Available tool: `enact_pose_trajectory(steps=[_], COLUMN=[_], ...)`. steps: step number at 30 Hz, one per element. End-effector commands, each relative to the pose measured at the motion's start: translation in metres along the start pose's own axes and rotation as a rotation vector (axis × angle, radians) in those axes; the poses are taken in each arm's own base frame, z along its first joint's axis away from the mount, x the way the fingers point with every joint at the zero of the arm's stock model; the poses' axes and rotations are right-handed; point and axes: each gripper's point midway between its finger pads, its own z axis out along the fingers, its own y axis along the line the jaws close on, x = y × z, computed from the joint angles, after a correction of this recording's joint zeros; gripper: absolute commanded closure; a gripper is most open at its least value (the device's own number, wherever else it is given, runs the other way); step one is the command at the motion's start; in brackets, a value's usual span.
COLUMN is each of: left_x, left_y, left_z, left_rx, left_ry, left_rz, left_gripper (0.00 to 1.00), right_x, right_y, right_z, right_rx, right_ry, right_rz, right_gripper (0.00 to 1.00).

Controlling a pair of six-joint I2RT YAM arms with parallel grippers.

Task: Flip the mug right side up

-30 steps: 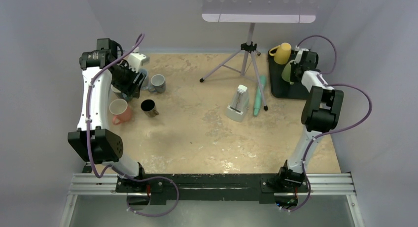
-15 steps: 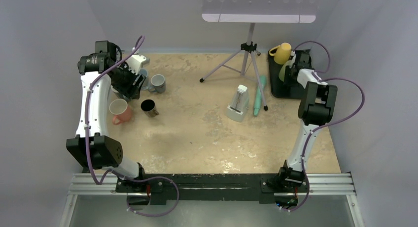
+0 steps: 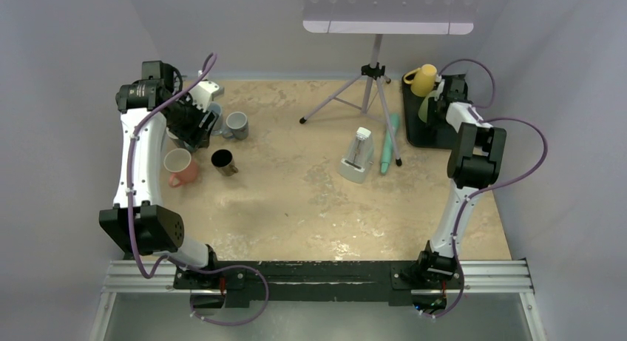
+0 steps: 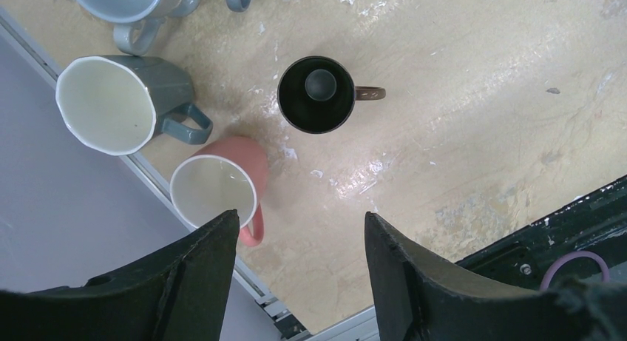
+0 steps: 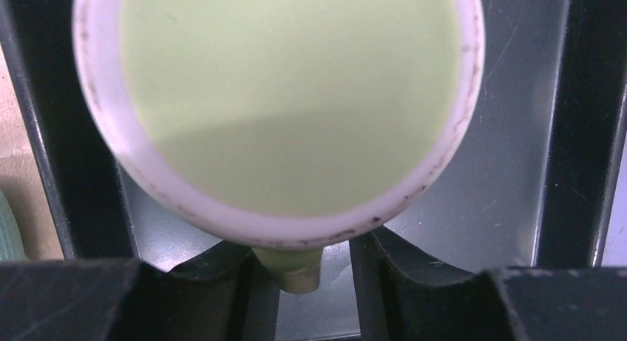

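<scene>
A pale green mug [image 5: 281, 97] stands upside down on the black tray [image 3: 436, 137] at the far right, its white-ringed base filling the right wrist view. Its handle [image 5: 292, 271] lies between the fingers of my right gripper [image 5: 299, 260]. The left finger touches the handle and a gap stays on the right side, so the jaws are open around it. In the top view the right gripper [image 3: 438, 104] sits against the mug [image 3: 426, 109]. My left gripper [image 4: 302, 230] is open and empty above the table near the left mugs.
A yellow mug [image 3: 423, 80] stands on the tray behind the green one. At the left stand a pink mug [image 4: 222, 186], a black mug [image 4: 316, 95], a grey-green mug [image 4: 111, 104] and a blue-grey mug [image 4: 133, 1]. A tripod [image 3: 373, 82], a white stand [image 3: 357, 154] and a teal tool [image 3: 390, 145] are mid-table.
My right gripper has moved down at the green mug, then stayed there. My left arm has barely moved.
</scene>
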Motion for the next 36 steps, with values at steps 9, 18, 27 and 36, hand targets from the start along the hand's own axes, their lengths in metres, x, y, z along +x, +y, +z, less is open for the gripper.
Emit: enact_pose_trajectory(steps=[9,18,27,36], left_x=[-0.015,-0.072,-0.147,-0.175], left_y=[-0.012,-0.071,-0.174,-0.234], left_z=[-0.017,-0.031,-0.066,-0.069], left_rx=[0.01,0.276,0.791,1.045], left_ry=[-0.1,-0.297,-0.476,-0.405], left_rz=[0.011,-0.135,-0.158,-0.204], left_gripper=[0.31,0.24,0.17,0.04], right_x=[-0.062,-0.078,-0.046,0.007], right_y=[-0.027,-0.022,0.077,0.192], right_z=[-0.055,-0.186,-0.3,-0.437], right_rx=[0.061,-0.004,-0.323,-0.949], right_ry=[-0.215,-0.444,-0.535,-0.663], right_rz=[0.028,0.195,0.134,0.094], right_gripper=[1.0,1.0,1.0,1.0])
